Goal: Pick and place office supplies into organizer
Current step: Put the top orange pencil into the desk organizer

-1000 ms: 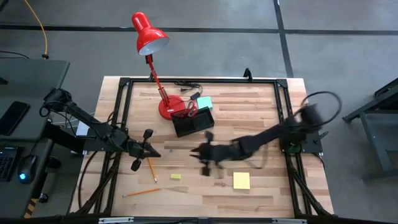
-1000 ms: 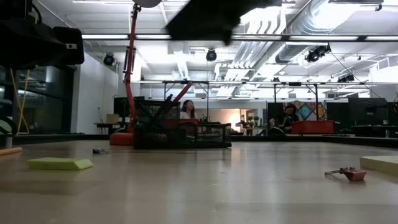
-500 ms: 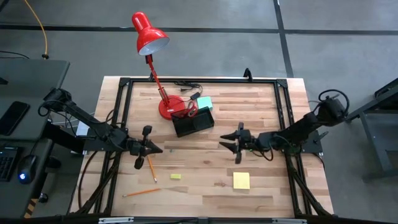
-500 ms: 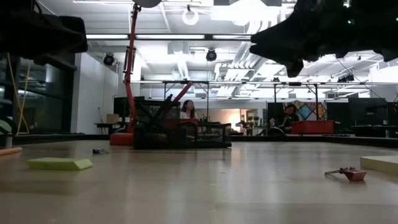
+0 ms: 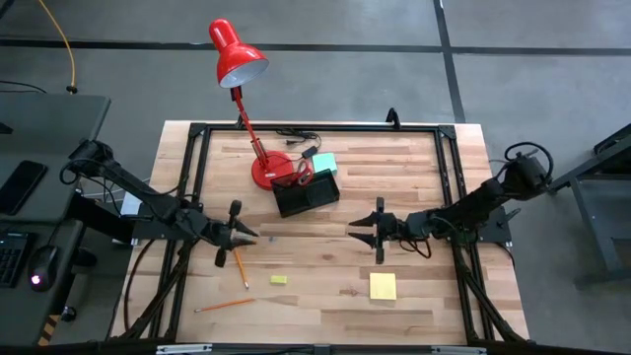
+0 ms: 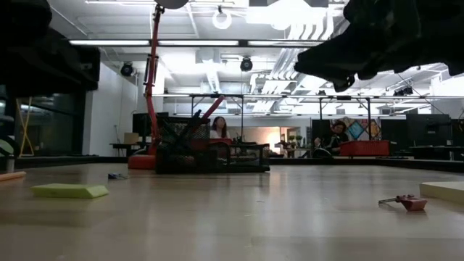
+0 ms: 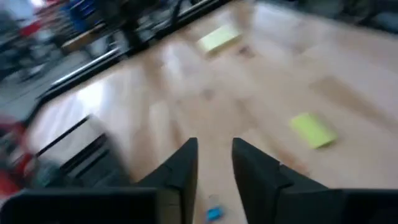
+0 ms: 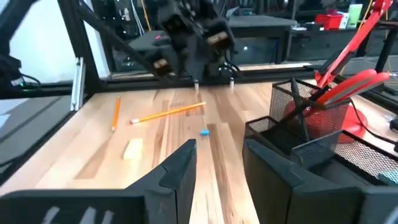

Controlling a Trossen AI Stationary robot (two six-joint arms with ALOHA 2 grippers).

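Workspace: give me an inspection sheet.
Surface: wooden table, black frame.
Job's things: organizer beside lamp base, red scissors in it, teal pad behind; yellow pad, small yellow piece, two pencils loose.
Clutter: red lamp.
Grippers: left gripper open over a pencil; right gripper open, mid-table, empty.
Cables: black cable by lamp.
Surroundings: people seated far behind.
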